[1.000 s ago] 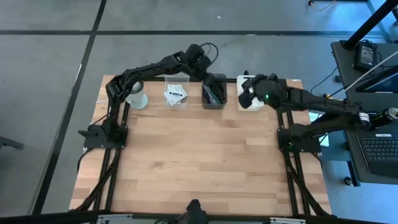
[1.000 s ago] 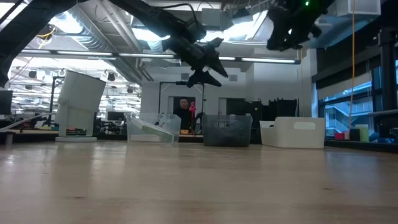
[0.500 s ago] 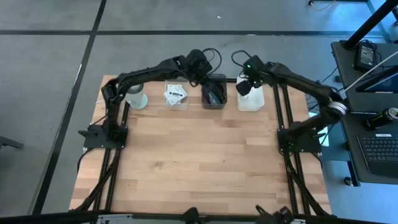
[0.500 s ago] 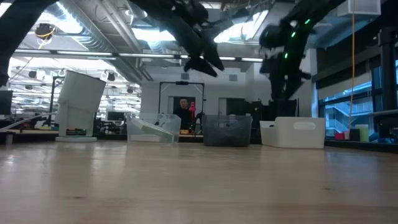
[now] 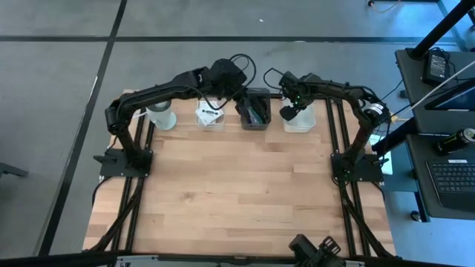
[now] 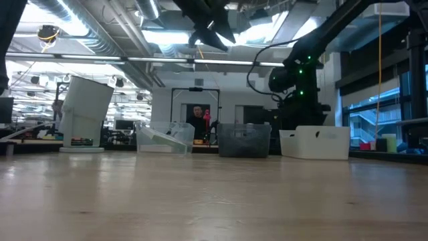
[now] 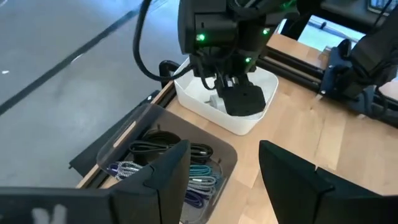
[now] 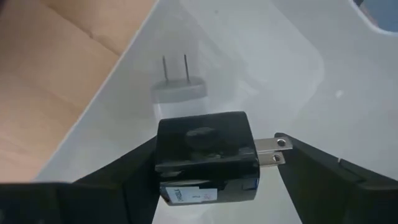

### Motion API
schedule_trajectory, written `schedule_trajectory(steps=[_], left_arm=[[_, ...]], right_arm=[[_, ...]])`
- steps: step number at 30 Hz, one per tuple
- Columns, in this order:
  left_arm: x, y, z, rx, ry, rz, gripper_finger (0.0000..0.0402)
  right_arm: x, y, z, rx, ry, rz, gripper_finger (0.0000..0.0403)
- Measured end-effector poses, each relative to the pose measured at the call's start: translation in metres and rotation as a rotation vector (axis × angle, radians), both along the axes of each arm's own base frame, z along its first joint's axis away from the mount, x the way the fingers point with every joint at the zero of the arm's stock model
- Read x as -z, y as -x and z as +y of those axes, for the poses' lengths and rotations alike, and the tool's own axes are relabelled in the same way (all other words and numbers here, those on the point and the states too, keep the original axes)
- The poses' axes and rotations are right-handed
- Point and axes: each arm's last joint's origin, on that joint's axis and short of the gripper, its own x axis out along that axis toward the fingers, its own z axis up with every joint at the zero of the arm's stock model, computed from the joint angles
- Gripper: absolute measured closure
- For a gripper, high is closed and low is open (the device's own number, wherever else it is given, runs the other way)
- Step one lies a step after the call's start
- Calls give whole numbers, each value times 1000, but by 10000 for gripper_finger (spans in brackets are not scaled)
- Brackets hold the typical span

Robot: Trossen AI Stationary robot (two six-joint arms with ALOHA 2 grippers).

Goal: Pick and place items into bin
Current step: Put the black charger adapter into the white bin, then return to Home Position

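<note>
My right gripper points down over the white bin at the table's far edge, shut on a black plug block. A white plug adapter lies on the bin's floor with its prongs up. My left gripper hangs open with nothing in it, high above the dark bin of coiled cables. Left of that, a clear bin holds white printed cards. My right gripper pinches the black plug block between its two fingers: one finger lies on the block's back face, the other meets the tips of its metal prongs. The fingers come from above. The block hangs clear of the bin's floor, prongs pointing sideways.
A whitish round cup stands at the far left beside the clear bin. The three bins form a row along the far edge. Bare wooden tabletop stretches toward the near edge. A person shows in the room behind.
My right gripper has swung in over the white bin, dropped toward it and tipped from nearly level to pointing down. My left gripper has risen from above the dark bin and drawn back toward the table's left.
</note>
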Motion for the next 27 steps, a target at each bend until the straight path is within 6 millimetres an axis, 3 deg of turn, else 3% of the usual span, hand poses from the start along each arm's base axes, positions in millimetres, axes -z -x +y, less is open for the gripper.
schedule_trajectory(steps=[14, 21, 27], left_arm=[[1, -11, -32, -26, -43, 31, 217], [11, -11, -41, 50, -147, 178, 217], [23, -15, -47, -22, -227, 235, 217]], right_arm=[[-12, 20, -10, -20, 13, 2, 77], [-69, 34, 10, -55, 133, -159, 76], [-123, 44, 59, -180, 137, -562, 76]])
